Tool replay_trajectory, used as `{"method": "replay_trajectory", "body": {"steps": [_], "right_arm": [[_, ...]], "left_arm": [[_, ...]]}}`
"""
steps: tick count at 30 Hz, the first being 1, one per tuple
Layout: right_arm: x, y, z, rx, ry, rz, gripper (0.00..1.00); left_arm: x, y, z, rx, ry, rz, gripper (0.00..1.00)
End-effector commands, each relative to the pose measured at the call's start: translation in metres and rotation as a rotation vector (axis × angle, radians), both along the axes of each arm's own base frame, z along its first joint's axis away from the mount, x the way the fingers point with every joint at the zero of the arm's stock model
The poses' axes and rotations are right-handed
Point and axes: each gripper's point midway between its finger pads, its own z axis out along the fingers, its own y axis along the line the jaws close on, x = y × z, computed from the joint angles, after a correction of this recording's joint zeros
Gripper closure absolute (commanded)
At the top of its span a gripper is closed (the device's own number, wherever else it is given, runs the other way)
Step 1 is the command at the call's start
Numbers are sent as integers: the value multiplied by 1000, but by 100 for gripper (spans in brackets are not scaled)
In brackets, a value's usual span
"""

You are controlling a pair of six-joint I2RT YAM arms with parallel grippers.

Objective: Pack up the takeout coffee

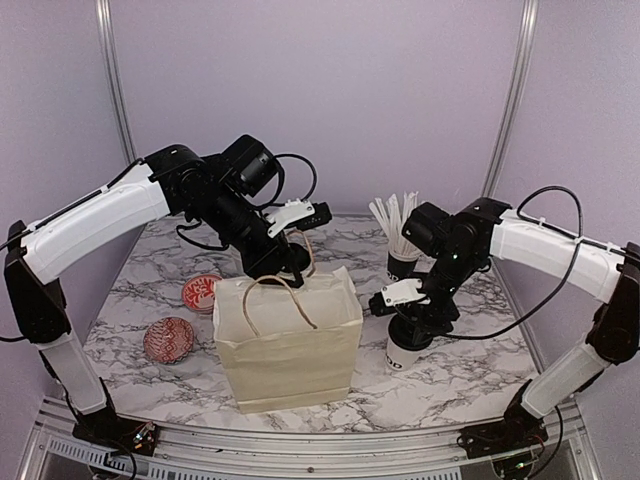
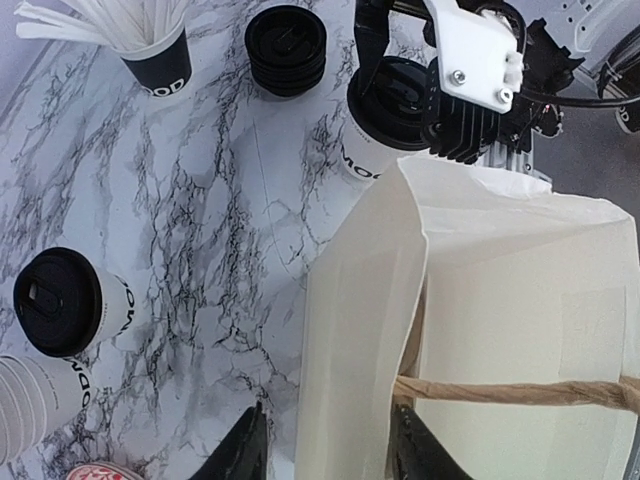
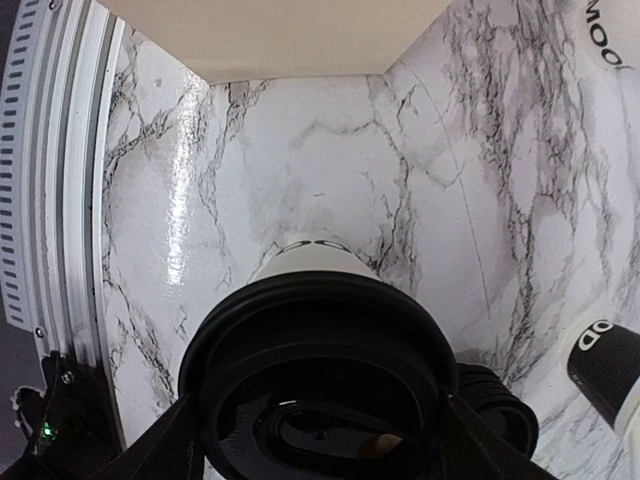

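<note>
- Your tabletop (image 1: 130, 290): white marble print with grey-black veining.
- Bag (image 1: 290, 345): plain cream paper; handle (image 2: 520, 392) is tan-brown.
- Coffee cup (image 1: 405, 352) right of the bag: white wall, black lettering, black lid (image 3: 320, 370).
- Second coffee cup (image 2: 70, 305): same scheme, white wall with black lettering and black lid.
- Stirrer cup (image 2: 160, 65): black with white lettering; stirrers (image 2: 110, 20) are white.
- Lid stack (image 2: 287, 48): black all over.
- Stacked cups (image 2: 30, 400): white.
- Far disc (image 1: 201, 292) and near disc (image 1: 168, 340): red-and-white pattern, too fine for you to read.
- Left arm (image 1: 95, 215) and right arm (image 1: 545, 250): white shells, black joints and cables.
- Backdrop (image 1: 330, 80): flat lilac.
</note>
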Motion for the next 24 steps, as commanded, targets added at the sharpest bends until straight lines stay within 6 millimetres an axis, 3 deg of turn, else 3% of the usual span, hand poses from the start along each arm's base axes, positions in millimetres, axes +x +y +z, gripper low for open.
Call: {"method": "replay_trajectory", "body": {"steps": [1, 6, 12, 18, 20, 24], "right_arm": [[10, 15, 59, 148, -70, 11, 32], [22, 32, 139, 343, -163, 32, 32], [24, 48, 214, 518, -267, 82, 33], [1, 66, 290, 754, -294, 180, 35], [-8, 70, 306, 813, -277, 208, 35], [-30, 82, 311, 848, -224, 266, 35]], "left_arm": [[-1, 11, 23, -22, -44, 21, 50], [-6, 20, 48, -73, -87, 39, 45], [-14, 31, 85, -176, -152, 62, 44], [-25, 46, 120, -291, -220, 86, 40], [-25, 54, 126, -306, -238, 120, 39], [-16, 69, 124, -294, -272, 224, 39]]}}
